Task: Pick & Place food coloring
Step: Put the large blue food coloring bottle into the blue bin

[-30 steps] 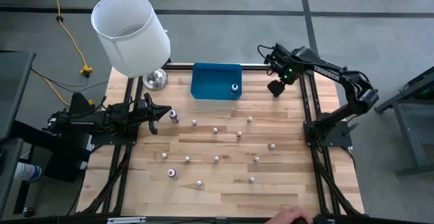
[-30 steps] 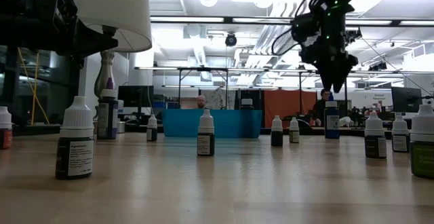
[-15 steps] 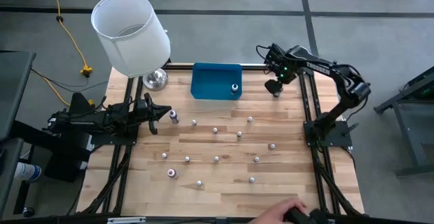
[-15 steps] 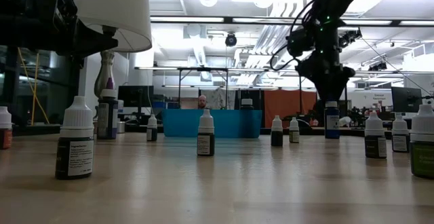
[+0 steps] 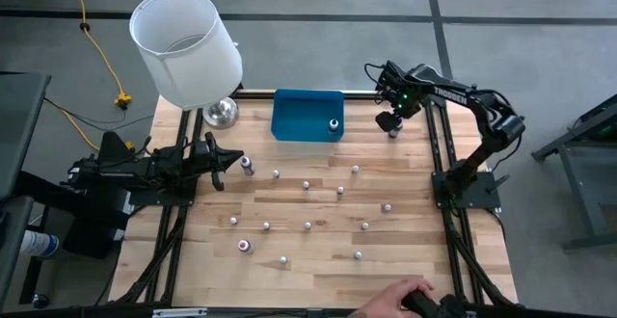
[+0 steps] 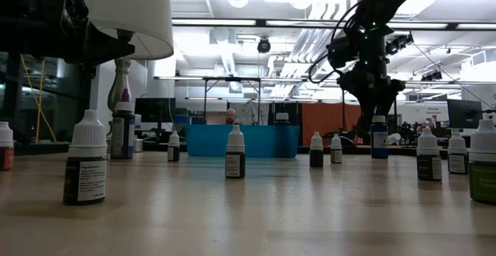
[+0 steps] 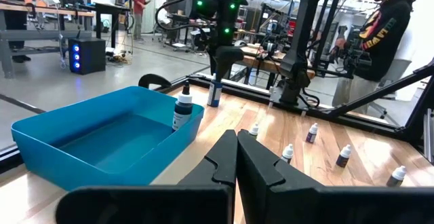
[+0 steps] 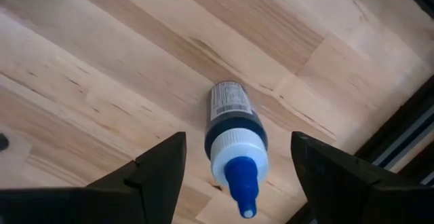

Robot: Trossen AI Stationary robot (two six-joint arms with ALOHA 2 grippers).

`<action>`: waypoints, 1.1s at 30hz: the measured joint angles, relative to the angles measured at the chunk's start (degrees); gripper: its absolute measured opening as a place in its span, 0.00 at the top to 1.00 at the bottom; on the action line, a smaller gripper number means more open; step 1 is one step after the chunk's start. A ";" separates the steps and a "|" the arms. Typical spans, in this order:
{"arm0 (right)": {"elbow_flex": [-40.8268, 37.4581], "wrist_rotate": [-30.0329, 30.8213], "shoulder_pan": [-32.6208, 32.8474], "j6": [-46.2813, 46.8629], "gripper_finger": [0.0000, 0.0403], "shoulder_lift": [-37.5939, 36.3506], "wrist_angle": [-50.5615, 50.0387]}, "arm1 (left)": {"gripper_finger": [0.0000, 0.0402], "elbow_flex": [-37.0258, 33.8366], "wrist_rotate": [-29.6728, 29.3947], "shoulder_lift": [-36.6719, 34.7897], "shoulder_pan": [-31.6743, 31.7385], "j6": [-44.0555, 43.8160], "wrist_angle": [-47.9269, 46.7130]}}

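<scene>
Wooden table unchanged over the last second: white lampshade at the far left corner, blue bin at the far edge with one dark dropper bottle standing in its right corner

Right arm shifted: wrist swung slightly toward the bin and dropped lower, now hanging directly over a blue-capped food coloring bottle standing just right of the bin near the far right edge

Right gripper spread wide, one finger either side of the cap, not yet touching; bottle upright on the wood

Reads as final descent before a grasp; closing next, then a short carry to the bin

Left gripper clenched empty, parked at the left edge

About a dozen white-capped bottles scattered mid-table, untouched

Hand creeping in at the near edge
</scene>
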 joint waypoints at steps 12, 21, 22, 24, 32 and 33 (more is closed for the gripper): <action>0.00 -0.02 -0.72 0.44 0.44 0.00 -0.25 | 1.00 0.00 0.00 0.00 -0.01 0.00 0.00; 0.00 -0.35 -0.66 0.44 0.48 1.05 -0.50 | 1.00 0.02 -0.02 0.02 -0.01 0.00 0.00; 0.00 -0.29 -0.65 0.44 0.49 1.05 -0.60 | 1.00 0.00 -0.01 0.00 -0.01 0.00 0.00; 0.00 0.20 -0.65 0.44 0.50 1.05 -0.91 | 1.00 0.00 0.00 0.01 -0.01 0.00 0.00; 0.00 1.53 -0.65 0.39 0.59 1.05 -2.29 | 1.00 0.00 -0.02 0.00 0.00 0.00 0.00; 0.00 1.53 -0.65 0.35 0.61 1.05 -2.27 | 1.00 0.00 -0.02 0.00 0.01 0.00 0.00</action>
